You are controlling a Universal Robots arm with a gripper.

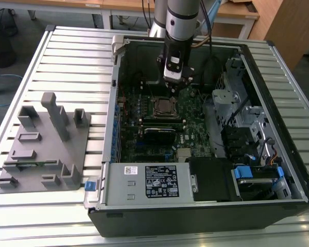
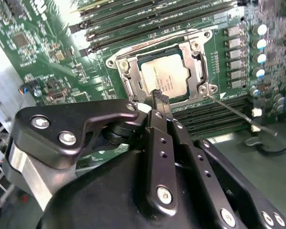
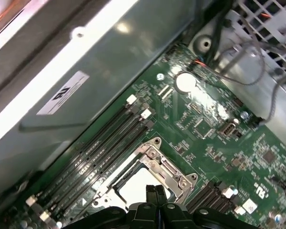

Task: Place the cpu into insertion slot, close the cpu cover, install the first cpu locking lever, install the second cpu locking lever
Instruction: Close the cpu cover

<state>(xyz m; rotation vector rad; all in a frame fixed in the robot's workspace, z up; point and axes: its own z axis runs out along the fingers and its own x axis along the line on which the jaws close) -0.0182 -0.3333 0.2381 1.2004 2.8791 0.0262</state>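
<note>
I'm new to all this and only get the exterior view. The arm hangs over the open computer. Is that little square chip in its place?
Observer: Yes. In the second wrist view the cpu lies flat, with the cpu cover down around it like a frame.
Visitor: Is the hand carrying anything?
Observer: No. In the first wrist view the hand has its fingers together with nothing between them, just above the cover's edge.
Visitor: Is anything sticking out?
Observer: Yes. In the second wrist view a thin locking lever juts out from one corner of the cover.
</note>
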